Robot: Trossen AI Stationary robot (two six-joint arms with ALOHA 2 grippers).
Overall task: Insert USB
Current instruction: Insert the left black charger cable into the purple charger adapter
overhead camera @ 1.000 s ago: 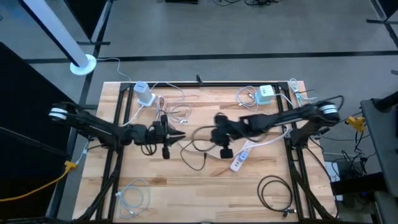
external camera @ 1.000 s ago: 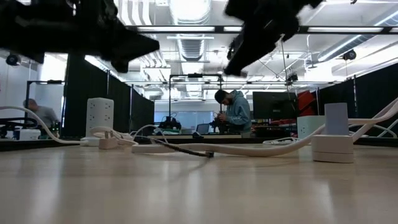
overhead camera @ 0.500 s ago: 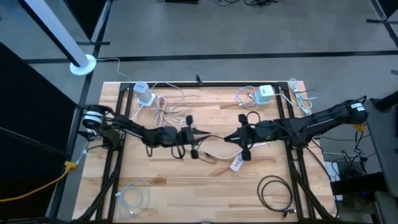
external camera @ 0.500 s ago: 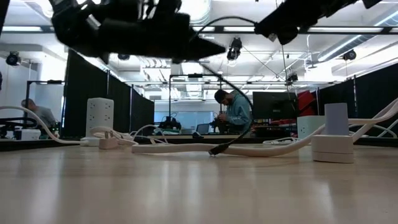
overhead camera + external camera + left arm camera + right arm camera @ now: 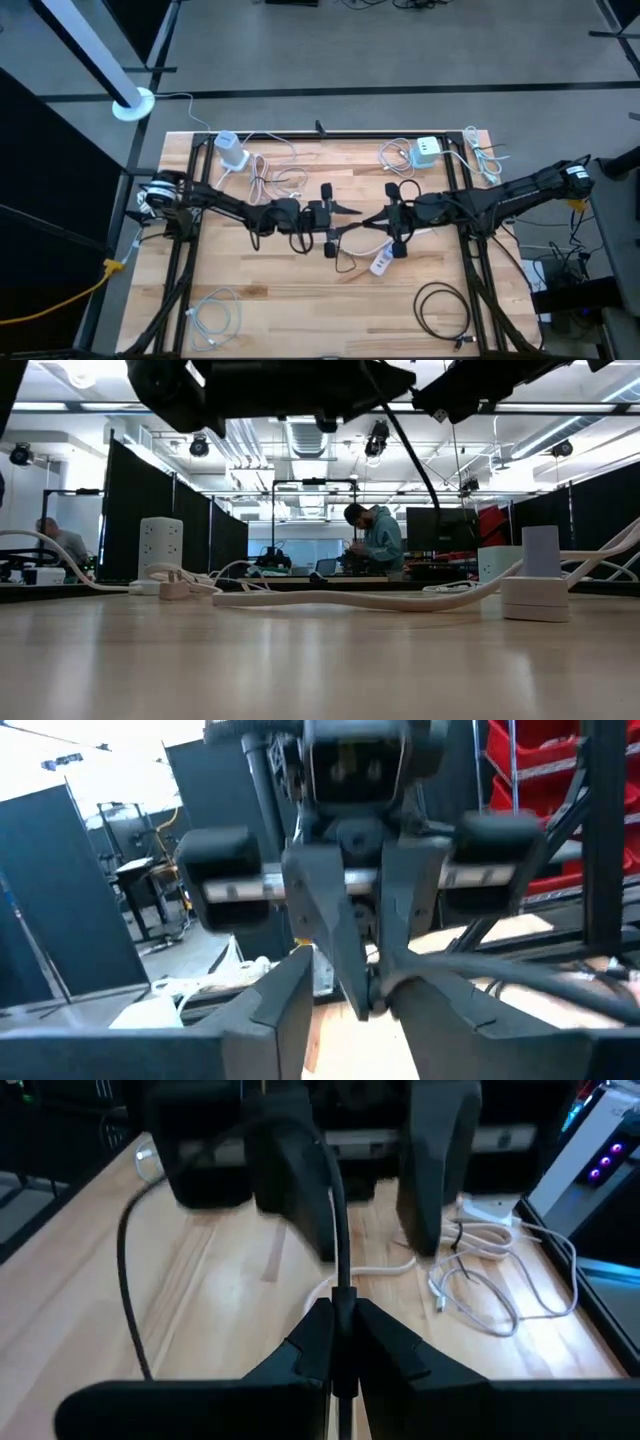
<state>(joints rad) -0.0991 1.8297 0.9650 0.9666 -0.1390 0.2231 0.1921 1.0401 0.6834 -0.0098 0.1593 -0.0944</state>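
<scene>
Above the table's middle, the right pincer (image 5: 338,1342) pinches the black cable (image 5: 337,1230) facing the spread left pincer (image 5: 345,210).

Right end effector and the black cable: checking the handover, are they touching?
Touching. The right wrist view shows the right end effector pinched shut on the black cable, which runs up from between its fingers.

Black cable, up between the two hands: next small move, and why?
Probably close the left hand's fingers on the cable. The right hand is shut on the black cable, while the left hand's fingers stand open on either side of it, gripping nothing. Closing would give the left hand hold of the cable, so the right hand can let go and regrip.
</scene>
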